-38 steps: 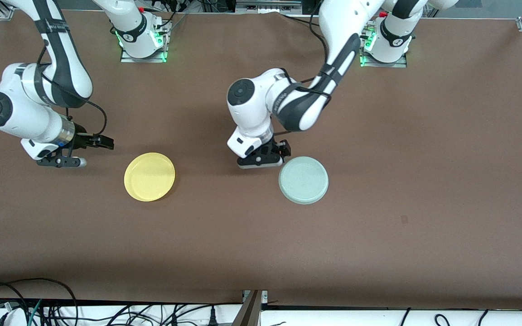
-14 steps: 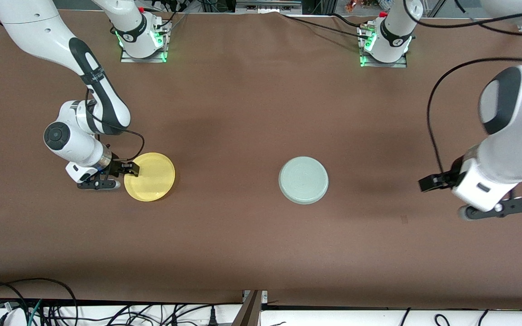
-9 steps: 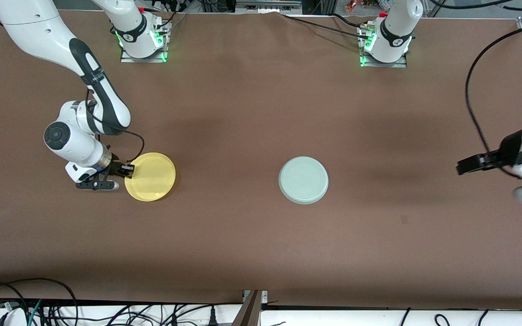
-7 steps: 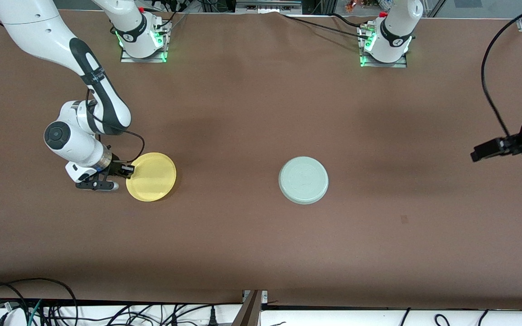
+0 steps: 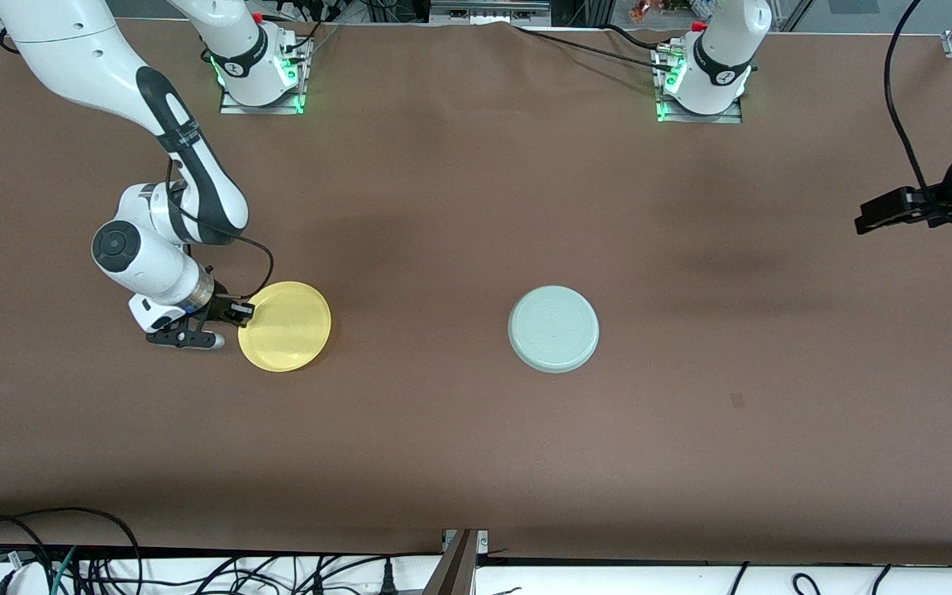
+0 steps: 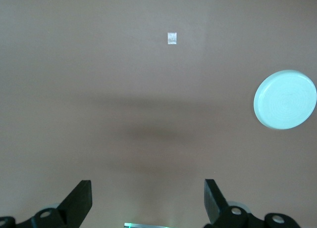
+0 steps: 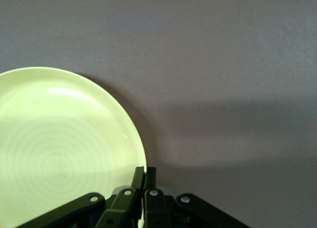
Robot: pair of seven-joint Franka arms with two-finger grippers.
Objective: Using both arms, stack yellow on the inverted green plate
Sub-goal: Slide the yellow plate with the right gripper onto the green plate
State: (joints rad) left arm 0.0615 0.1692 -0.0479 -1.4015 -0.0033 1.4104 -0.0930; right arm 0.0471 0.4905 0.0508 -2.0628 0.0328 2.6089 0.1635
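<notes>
Yellow plate (image 5: 285,326) gripped at its rim by right gripper (image 5: 232,312), jaws clamped on the edge — toward the right arm's end of the tabletop (image 5: 476,430). Green plate (image 5: 554,328) upside down, ringed underside up, well apart. Left gripper (image 5: 910,207) raised over the left arm's end — jaws wide apart, empty.

White arms (image 5: 104,62) with dark grey joint bands, trailing black cables (image 5: 897,91); bases (image 5: 259,78) glow green, perhaps status lights.
</notes>
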